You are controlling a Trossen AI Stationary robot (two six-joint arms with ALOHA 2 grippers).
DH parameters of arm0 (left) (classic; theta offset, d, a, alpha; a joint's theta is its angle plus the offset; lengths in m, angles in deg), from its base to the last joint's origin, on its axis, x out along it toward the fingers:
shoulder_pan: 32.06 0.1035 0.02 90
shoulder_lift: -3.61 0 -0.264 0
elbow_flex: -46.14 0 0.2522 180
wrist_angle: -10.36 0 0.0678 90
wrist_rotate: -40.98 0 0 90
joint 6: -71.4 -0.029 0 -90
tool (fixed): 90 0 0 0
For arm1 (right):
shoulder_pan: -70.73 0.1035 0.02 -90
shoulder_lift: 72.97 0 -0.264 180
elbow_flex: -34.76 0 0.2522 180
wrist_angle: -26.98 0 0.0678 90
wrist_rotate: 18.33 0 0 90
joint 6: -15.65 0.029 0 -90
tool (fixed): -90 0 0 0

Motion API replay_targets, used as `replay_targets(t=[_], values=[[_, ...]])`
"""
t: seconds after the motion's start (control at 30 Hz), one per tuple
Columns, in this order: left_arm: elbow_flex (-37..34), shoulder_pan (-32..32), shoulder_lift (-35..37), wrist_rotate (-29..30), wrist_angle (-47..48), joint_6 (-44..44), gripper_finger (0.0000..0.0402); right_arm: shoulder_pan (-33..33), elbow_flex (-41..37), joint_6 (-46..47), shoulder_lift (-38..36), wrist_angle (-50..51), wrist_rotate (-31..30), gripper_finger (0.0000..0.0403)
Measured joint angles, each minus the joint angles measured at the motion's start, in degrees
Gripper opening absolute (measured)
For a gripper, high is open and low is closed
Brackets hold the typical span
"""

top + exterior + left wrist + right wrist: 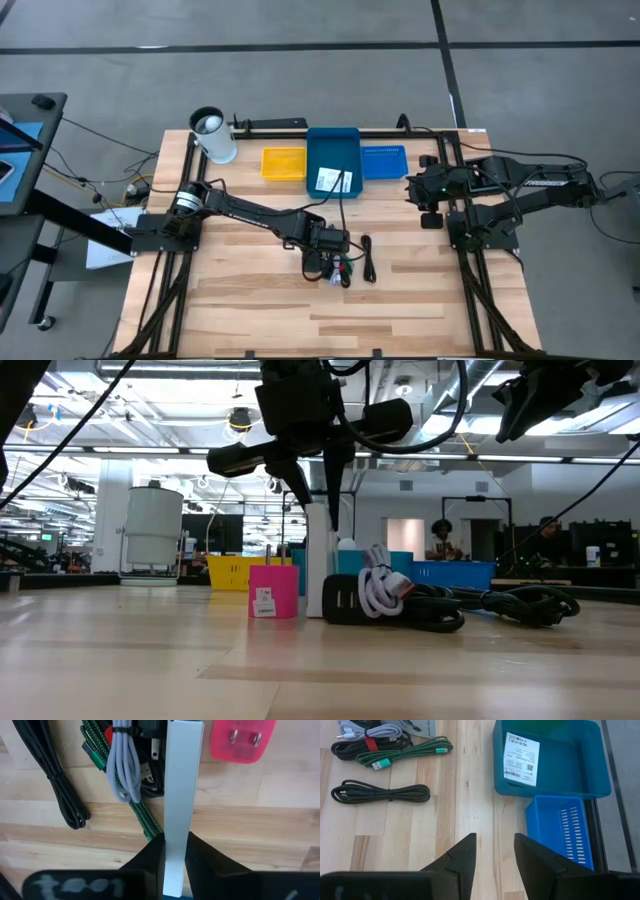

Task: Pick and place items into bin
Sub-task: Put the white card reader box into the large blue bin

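Note:
My left gripper (176,840) is shut on a white flat box (182,780) that stands on edge in the pile of items at the table's middle (335,265). Beside the box lie a pink plug adapter (243,740), a grey cable bundle (122,765), a green braided cable (142,815) and a black cable (55,780). The teal bin (333,160) stands at the far edge with a white printed box (522,752) lying in it. My right gripper (495,855) hangs open above the table's right side, with nothing between its fingers. My left gripper pinches the white box by its two broad faces, at the upper narrow edge (176,827), between its two fingers. The fingers (300,485) come from above, pointing steeply down. The box stands upright with its lower edge (318,612) on the table.
A yellow tray (283,162) and a blue tray (383,160) flank the bin. A white cylinder (213,135) stands at the far left corner. Another coiled black cable (368,258) lies just right of the pile. Bare wood spreads toward the near edge.

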Motion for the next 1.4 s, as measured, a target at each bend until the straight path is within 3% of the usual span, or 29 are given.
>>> replay_targets(t=[0.33,0.57,0.93,1.4], values=[[0.17,-0.77,0.0,7.44,0.11,-1.42,0.0042,0.0,0.0,0.01,0.0,0.0,0.0,0.0129],[4.42,-0.78,-0.02,12.19,1.58,-0.03,0.0043,-0.02,0.0,0.0,0.0,0.0,-0.04,0.0129],[18.83,3.55,-0.02,11.98,4.27,8.73,0.0043,-0.02,0.0,0.04,-0.01,0.0,-0.17,0.0129],[37.35,17.96,-0.02,11.95,7.99,19.99,0.0043,-0.02,0.0,5.31,-0.02,4.21,-5.13,0.0129]])
